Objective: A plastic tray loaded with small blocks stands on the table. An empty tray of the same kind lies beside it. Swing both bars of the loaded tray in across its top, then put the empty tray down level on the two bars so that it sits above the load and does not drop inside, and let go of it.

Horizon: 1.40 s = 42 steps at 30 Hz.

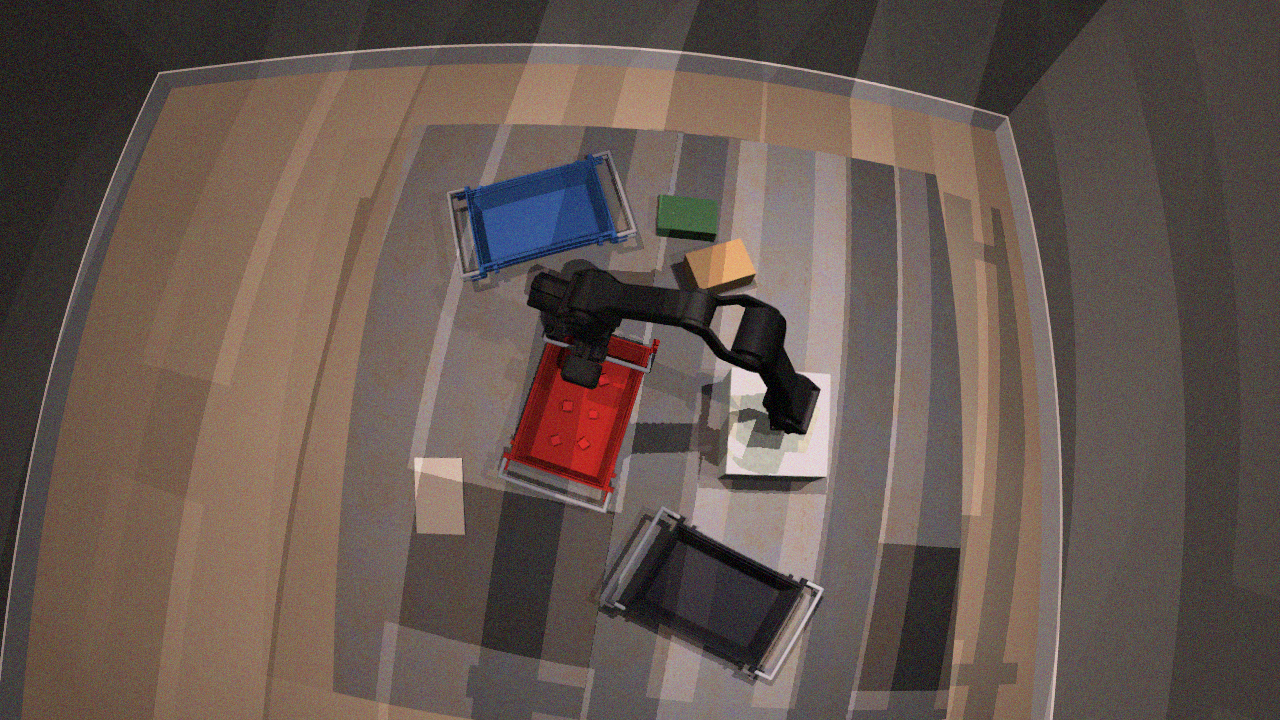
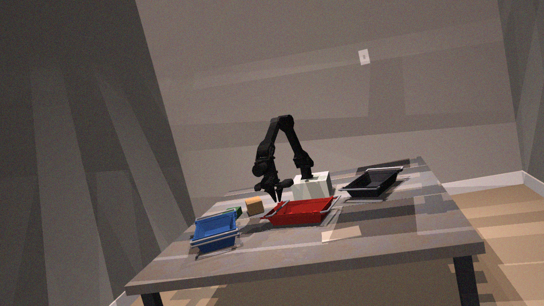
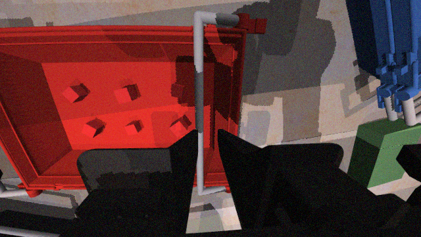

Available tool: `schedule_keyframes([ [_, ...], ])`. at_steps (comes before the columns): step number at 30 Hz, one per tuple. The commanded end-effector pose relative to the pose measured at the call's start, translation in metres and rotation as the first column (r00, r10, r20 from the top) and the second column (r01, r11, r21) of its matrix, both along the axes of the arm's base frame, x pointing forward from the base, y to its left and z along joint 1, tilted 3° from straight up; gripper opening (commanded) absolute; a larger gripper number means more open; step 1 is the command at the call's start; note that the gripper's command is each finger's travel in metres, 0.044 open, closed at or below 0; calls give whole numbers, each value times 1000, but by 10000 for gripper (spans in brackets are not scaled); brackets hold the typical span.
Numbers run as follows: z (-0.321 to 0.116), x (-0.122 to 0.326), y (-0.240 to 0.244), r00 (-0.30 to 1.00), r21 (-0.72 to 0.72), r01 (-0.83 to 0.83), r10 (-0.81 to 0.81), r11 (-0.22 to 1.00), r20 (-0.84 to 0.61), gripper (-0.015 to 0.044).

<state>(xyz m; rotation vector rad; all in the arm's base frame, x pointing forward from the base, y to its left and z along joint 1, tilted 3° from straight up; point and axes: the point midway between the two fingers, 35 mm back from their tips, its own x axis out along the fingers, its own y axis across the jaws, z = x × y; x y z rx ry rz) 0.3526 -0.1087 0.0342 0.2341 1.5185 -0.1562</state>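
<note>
The red tray holds several small red blocks. Its wire bar nearest the gripper leans inward over that end. The opposite bar is swung out. My gripper is open by a narrow gap, with the leaning bar between the fingertips, close to one finger and not clamped. The arm hides the fingertips in the top view. Two trays stand empty with bars out: a black tray and a blue tray.
A green block and an orange block stand near the blue tray. The arm rises from a white block beside the red tray. A flat pale card lies on the red tray's other side.
</note>
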Motion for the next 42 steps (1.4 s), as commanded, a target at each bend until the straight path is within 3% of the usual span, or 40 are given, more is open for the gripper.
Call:
schedule_keyframes([
  [1, -2, -1, 0, 1000, 1, 0, 0, 1000, -2, 84],
  [22, 5, 1, -1, 1000, 1, 0, 0, 1000, -2, 84],
  [34, 147, -6, -6, 1000, 0, 0, 0, 1000, -2, 84],
  [38, 117, 6, 4, 1000, 6, 7, -7, 1000, -2, 84],
  [42, 102, 27, 51, 1000, 24, 14, -14, 1000, -7, 84],
])
